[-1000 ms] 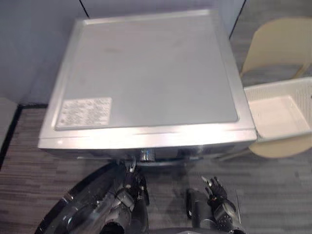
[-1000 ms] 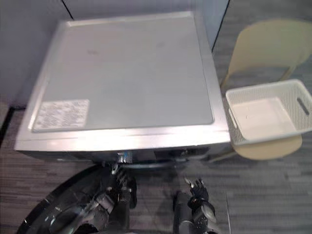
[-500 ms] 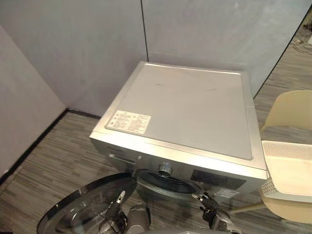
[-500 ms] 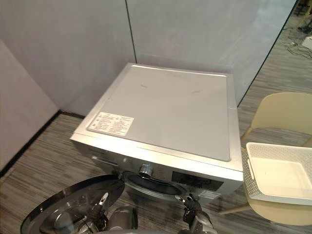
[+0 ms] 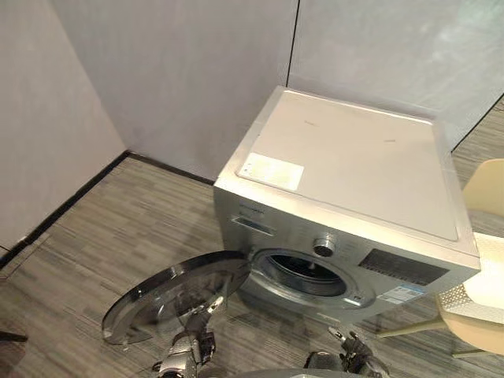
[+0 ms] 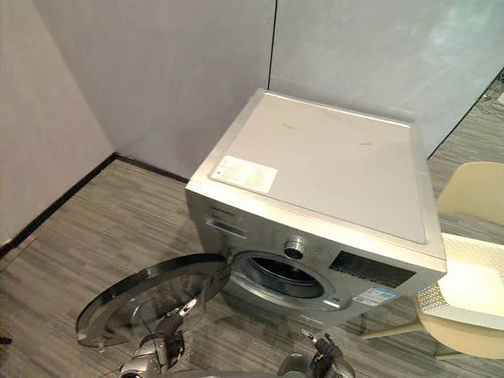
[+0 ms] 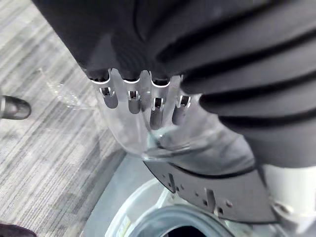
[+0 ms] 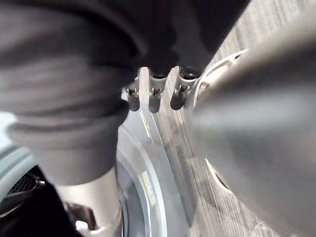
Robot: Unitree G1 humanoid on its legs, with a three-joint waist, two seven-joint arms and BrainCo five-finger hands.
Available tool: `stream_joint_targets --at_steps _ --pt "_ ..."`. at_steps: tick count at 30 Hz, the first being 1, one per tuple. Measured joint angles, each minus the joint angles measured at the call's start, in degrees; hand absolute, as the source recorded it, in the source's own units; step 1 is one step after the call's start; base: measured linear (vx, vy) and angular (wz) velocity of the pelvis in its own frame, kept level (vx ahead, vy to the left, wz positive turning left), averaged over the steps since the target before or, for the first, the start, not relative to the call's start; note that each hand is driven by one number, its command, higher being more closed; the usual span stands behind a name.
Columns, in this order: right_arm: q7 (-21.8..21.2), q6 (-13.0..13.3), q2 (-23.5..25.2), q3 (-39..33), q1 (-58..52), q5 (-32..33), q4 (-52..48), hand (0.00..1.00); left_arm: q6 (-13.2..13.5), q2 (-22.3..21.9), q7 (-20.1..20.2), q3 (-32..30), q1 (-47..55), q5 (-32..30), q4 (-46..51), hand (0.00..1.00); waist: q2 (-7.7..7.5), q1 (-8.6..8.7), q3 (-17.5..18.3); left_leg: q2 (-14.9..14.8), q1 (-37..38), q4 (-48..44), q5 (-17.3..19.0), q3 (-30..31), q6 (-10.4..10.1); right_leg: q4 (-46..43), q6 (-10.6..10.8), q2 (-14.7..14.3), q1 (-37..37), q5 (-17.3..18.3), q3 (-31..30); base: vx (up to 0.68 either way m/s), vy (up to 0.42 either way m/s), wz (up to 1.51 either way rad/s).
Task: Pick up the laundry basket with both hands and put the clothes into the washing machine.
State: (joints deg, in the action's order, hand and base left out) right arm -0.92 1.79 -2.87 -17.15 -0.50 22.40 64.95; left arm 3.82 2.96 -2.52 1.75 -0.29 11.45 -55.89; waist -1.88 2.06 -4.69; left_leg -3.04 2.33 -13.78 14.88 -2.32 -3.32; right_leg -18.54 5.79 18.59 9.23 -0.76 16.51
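Note:
The silver washing machine (image 5: 354, 157) stands right of centre against the grey wall. Its round glass door (image 5: 169, 303) is swung wide open to the left, and the drum opening (image 5: 303, 276) looks dark inside. The white laundry basket (image 6: 472, 287) rests on a chair at the right edge, partly cut off. My left hand (image 6: 161, 346) is low in front of the open door, with relaxed fingers (image 7: 155, 111) holding nothing. My right hand (image 6: 327, 366) hangs low in front of the machine, its fingers (image 8: 154, 98) straight and empty. Both hands are well apart from the basket.
A beige chair (image 6: 472, 193) carries the basket to the right of the machine. Grey wall panels close off the back and the left, with a black skirting (image 5: 71, 205) along the floor. Striped grey floor (image 5: 134, 236) lies open to the left of the machine.
The camera has pulled back and swung, so the machine's front, drum opening and open door now show and the basket sits at the right edge. Both hands stay low and empty.

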Motion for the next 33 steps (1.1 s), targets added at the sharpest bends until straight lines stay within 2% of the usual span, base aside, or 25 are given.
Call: stream_joint_targets --at_steps 2,4,5,6,7,8,10,11,12,13,14,15,17,18,19,22,24,25,27,28,29,30,31,32,33 --pt "0.0 0.5 0.2 -0.1 -0.4 -0.1 -0.9 0.00 0.9 0.3 0.1 0.6 0.1 -1.8 -0.9 0.00 -0.29 0.50 -0.4 2.2 0.4 3.3 -2.7 -0.8 1.6 3.0 0.6 1.3 0.5 -4.3 -0.6 -0.21 0.139 -0.24" --pt "-0.2 0.6 -0.3 0.2 -0.4 -0.3 -1.2 0.00 1.1 0.1 0.2 0.6 -0.9 -3.3 -3.4 0.00 -0.15 0.41 -0.8 3.0 -0.2 4.2 -4.1 -2.0 2.9 3.6 -0.1 1.3 2.2 -8.9 -1.1 -0.17 0.108 -0.25" --pt "-0.4 0.3 -1.0 0.4 0.2 -0.3 -1.3 0.00 1.0 -0.2 0.4 -0.2 -0.2 -4.0 -5.4 0.00 1.22 0.10 -0.9 1.1 0.1 5.1 -5.1 -3.8 3.6 -0.1 -0.6 -0.6 3.4 -8.6 -2.9 -0.21 0.093 -0.33" --pt "-0.4 0.6 -0.5 0.5 0.3 -0.3 -2.3 0.00 0.8 0.0 0.4 -0.5 0.1 -4.7 -5.7 0.00 1.42 0.40 -1.4 0.8 0.2 5.0 -5.3 -3.7 3.6 -7.4 -0.9 -0.8 4.8 -5.4 -3.7 -0.22 0.050 -0.17" --pt "-0.6 0.9 0.3 0.9 -0.8 -0.3 -4.4 0.00 0.4 0.3 0.4 -2.8 1.1 -5.4 -5.9 0.00 0.89 0.46 -1.7 0.4 0.2 4.5 -5.7 -3.4 3.7 -21.2 -1.3 -1.3 6.8 -1.6 -5.4 -0.13 -0.010 0.26" --pt "-0.6 1.0 1.0 1.6 -1.7 -0.4 -4.7 0.00 0.4 1.0 0.4 -4.5 1.6 -5.6 -5.5 0.00 -0.21 0.17 -1.2 0.1 0.1 4.6 -6.4 -2.5 3.4 -30.7 -1.7 -2.4 6.7 -0.2 -6.9 -0.11 -0.045 0.33" --pt "-0.6 0.3 2.0 2.8 -2.4 -0.5 -4.3 0.00 0.3 1.6 0.6 -6.6 2.3 -5.5 -5.5 0.00 -1.78 -0.20 -0.3 0.5 0.2 5.5 -8.1 -1.9 2.9 -34.0 -1.1 -4.1 3.0 0.4 -7.6 -0.06 -0.091 0.24" --pt "-0.6 0.2 2.4 2.7 -2.3 -0.5 -4.3 0.00 0.2 1.6 0.5 -7.3 2.6 -5.5 -5.5 0.00 -2.11 -0.31 -0.2 0.9 0.3 5.9 -8.7 -1.9 2.8 -31.5 -0.4 -4.6 1.5 2.1 -7.7 -0.04 -0.107 0.00" --pt "-0.6 0.2 2.2 2.5 -2.0 -0.6 -4.0 0.00 0.1 1.1 0.6 -8.9 2.2 -5.6 -6.5 0.00 -1.60 -0.43 0.2 1.1 0.4 7.5 -10.3 -2.1 2.3 -26.5 1.8 -6.2 -0.2 4.5 -8.5 -0.08 -0.079 -0.15" --pt "-0.7 0.2 1.1 2.5 -1.8 -0.7 -4.0 0.00 -0.2 0.0 0.6 -8.9 2.1 -5.5 -7.0 0.00 0.56 -0.46 0.8 -0.1 0.0 10.2 -12.1 -2.3 2.1 -20.1 1.8 -8.6 -2.2 6.0 -9.0 -0.10 -0.085 -0.20" --pt "-0.6 0.2 0.7 2.6 -1.5 -0.8 -3.8 0.00 -0.2 -0.4 0.6 -8.9 2.1 -5.5 -6.9 0.00 1.46 -0.59 1.0 -0.4 0.0 11.0 -13.1 -2.5 2.2 -17.1 1.2 -9.0 -3.9 7.4 -9.1 -0.21 -0.139 -0.33" --pt "-0.6 0.1 0.4 4.0 -1.3 -1.2 -3.1 0.00 -0.2 -0.5 0.6 -9.0 1.8 -5.3 -6.8 0.00 0.61 -1.36 1.1 0.7 -1.0 12.2 -14.2 -3.8 2.0 -7.7 0.7 -8.6 -6.6 11.7 -9.0 -0.18 -0.142 -0.43" --pt "-0.6 0.1 0.3 6.1 -0.7 -1.9 -2.9 0.00 -0.1 -0.3 0.5 -8.9 1.8 -4.8 -6.5 0.00 0.25 -2.50 1.5 0.7 -2.2 13.0 -14.6 -5.1 1.5 -0.4 0.2 -9.1 -8.3 12.5 -9.3 -0.16 -0.101 -0.61" --pt "-0.6 0.0 0.4 8.4 0.4 -2.9 -2.8 0.00 0.1 0.1 -0.1 -8.9 1.5 -4.0 -6.5 0.00 -0.34 -3.18 1.7 0.9 -3.8 13.9 -15.0 -6.2 1.1 6.2 -0.4 -9.4 -9.0 12.9 -10.1 -0.22 -0.094 -0.55" --pt "-0.5 0.0 0.2 10.6 1.3 -2.9 -2.9 0.00 0.1 -0.2 -0.3 -8.6 1.8 -2.9 -6.0 0.00 0.70 -2.82 1.8 -0.1 -4.2 15.4 -15.8 -5.5 0.7 8.9 -1.0 -10.8 -8.8 11.2 -9.8 -0.20 -0.086 -0.37" --pt "-0.6 0.3 0.2 14.2 1.4 -3.6 -3.7 0.00 0.8 -1.2 -1.2 -6.2 3.3 1.8 -1.1 0.00 1.18 -3.09 2.1 -1.8 -6.6 16.6 -18.8 -2.9 -0.5 13.9 -2.0 -13.4 -9.2 7.8 -7.3 -0.15 -0.090 0.29" --pt "-0.5 0.4 0.3 14.9 1.4 -4.1 -4.9 0.00 1.0 -1.3 -1.3 -5.5 4.0 2.6 2.6 0.00 1.14 -3.05 1.7 -2.3 -9.0 15.1 -19.9 -1.1 -0.6 14.6 -2.1 -14.2 -9.2 7.0 -5.4 -0.07 -0.086 0.57" --pt "-0.4 0.6 0.0 14.9 1.6 -4.1 -5.5 0.00 1.1 -1.2 -1.5 -4.5 4.2 3.1 5.4 0.00 1.33 -3.06 0.4 -2.5 -10.5 12.3 -20.1 0.3 -0.7 14.3 -2.7 -14.5 -9.8 6.6 -4.0 -0.04 -0.055 0.64" --pt "-0.4 0.7 -0.9 15.1 2.4 -4.1 -5.6 0.00 1.1 -1.4 -1.5 -3.3 4.9 4.3 10.9 0.00 2.46 -3.13 -1.1 -2.5 -12.6 7.7 -19.7 1.7 -1.1 13.5 -2.9 -15.1 -10.7 6.6 -2.1 -0.08 -0.061 0.59" --pt "-0.4 0.8 -1.7 15.0 3.2 -4.1 -5.7 0.00 1.1 -2.0 -1.7 -2.4 6.3 5.2 17.8 0.00 3.47 -3.22 -1.7 -2.2 -14.3 5.1 -20.2 2.5 -1.7 13.4 -3.2 -15.0 -11.0 6.4 -1.0 -0.12 -0.016 0.51" --pt "-0.3 0.8 -2.6 14.7 3.9 -4.1 -5.7 0.00 1.3 -2.1 -1.7 -1.9 6.9 6.0 24.4 0.00 3.97 -3.51 -1.9 -1.6 -14.5 5.6 -21.9 3.4 -4.1 13.5 -3.9 -13.6 -10.9 6.0 0.3 -0.13 0.022 0.43" --pt "-0.2 0.8 -2.7 14.4 4.3 -4.2 -5.6 0.00 1.4 -2.3 -1.6 -1.9 6.9 6.1 27.8 0.00 4.24 -3.69 -2.4 -1.8 -14.9 2.7 -20.6 3.0 -2.4 13.3 -4.1 -12.9 -10.9 5.9 0.8 -0.15 0.069 0.26" --pt "0.2 0.8 -3.1 13.4 5.1 -4.1 -5.7 0.00 1.7 -2.5 -1.6 -2.2 7.5 6.5 34.1 0.00 4.06 -4.23 -3.0 -1.9 -15.5 -5.3 -16.0 0.8 1.4 12.6 -4.0 -11.7 -11.1 5.9 0.6 -0.15 0.080 0.11" --pt "0.8 1.0 -3.5 13.4 5.0 -4.0 -6.2 0.00 2.6 -2.4 -1.6 -2.8 8.0 7.0 40.0 0.00 4.75 -4.17 -2.6 -2.3 -15.0 -9.5 -13.2 0.2 1.7 12.8 -3.5 -11.1 -11.6 5.6 0.4 -0.12 0.059 0.05" --pt "0.9 1.1 -3.7 13.5 5.0 -4.0 -6.2 0.00 3.4 -2.4 -1.5 -3.3 8.0 7.0 42.1 0.00 5.20 -4.17 -2.3 -2.7 -14.1 -9.3 -12.4 0.2 1.1 12.8 -3.3 -11.0 -11.6 5.5 0.3 -0.13 0.147 0.04"
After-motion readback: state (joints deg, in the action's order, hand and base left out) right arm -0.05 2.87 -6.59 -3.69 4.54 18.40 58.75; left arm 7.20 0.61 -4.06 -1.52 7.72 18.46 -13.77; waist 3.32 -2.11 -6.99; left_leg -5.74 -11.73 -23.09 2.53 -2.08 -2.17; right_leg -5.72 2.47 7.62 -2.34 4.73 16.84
